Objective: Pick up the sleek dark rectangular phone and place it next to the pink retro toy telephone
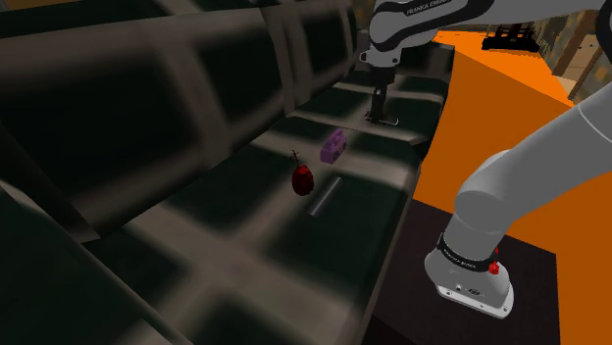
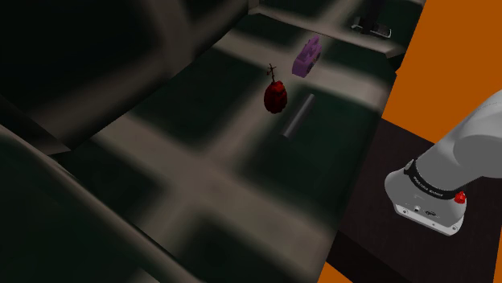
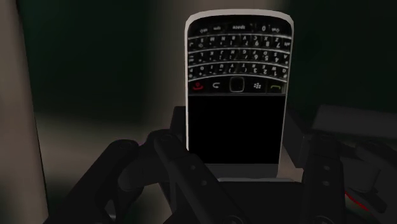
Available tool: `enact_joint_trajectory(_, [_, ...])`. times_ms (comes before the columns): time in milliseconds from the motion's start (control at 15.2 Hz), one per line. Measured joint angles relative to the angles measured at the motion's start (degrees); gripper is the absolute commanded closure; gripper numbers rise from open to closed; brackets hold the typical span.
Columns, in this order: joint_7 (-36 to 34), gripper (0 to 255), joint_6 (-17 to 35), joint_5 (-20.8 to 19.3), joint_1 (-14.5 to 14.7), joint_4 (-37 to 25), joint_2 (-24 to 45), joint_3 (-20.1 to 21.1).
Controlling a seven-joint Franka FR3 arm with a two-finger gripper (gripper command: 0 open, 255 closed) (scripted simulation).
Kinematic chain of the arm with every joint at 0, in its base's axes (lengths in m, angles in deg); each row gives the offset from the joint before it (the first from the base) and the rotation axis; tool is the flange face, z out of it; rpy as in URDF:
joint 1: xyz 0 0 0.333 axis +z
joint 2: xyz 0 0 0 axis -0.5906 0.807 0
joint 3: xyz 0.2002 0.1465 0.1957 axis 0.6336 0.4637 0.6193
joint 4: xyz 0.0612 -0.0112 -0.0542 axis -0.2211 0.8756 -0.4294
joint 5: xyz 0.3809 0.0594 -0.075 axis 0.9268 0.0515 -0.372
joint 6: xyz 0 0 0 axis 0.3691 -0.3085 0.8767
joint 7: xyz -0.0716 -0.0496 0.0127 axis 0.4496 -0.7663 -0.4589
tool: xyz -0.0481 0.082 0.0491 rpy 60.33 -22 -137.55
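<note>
**Gripper down at the phone on the dark sofa**

The biggest thing is one dark checked sofa [image 1: 196,118]. It has bright orange [image 1: 500,88] past its end. Next comes one white arm [image 1: 530,167] on one dark stand [image 1: 432,294]. The arm reaches over the seat to the far end.

There is one black gripper [image 1: 381,110]. It hangs low at the seat. Under it the shoulder view shows a thin pale edge, and the second exterior view shows the same pale edge at its top. The wrist view shows what that is: a black phone [image 3: 235,89] with a pale rim, rows of tiny keys and a dark screen. The two fingers [image 3: 175,162] stand apart, one on each side of the screen end. A gap shows between the phone and one finger. They are not squeezing it.

The two outside views show three more small things on the seat, one of each:

- A grey stick [image 1: 324,196] is nearest the stand.
- A dark red round thing [image 1: 303,179] with a thin stalk is just beside the stick.
- A purple toy telephone [image 1: 333,146] lies between the red thing and the phone.

The phone lies apart from the toy telephone, farther along the seat. That makes four small things in all.
</note>
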Motion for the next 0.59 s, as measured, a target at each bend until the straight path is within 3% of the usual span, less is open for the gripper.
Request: enact_joint_trajectory(594, [1.9, 255, 5.6, -0.8, -0.8, 4.3, 1.4, -1.8])
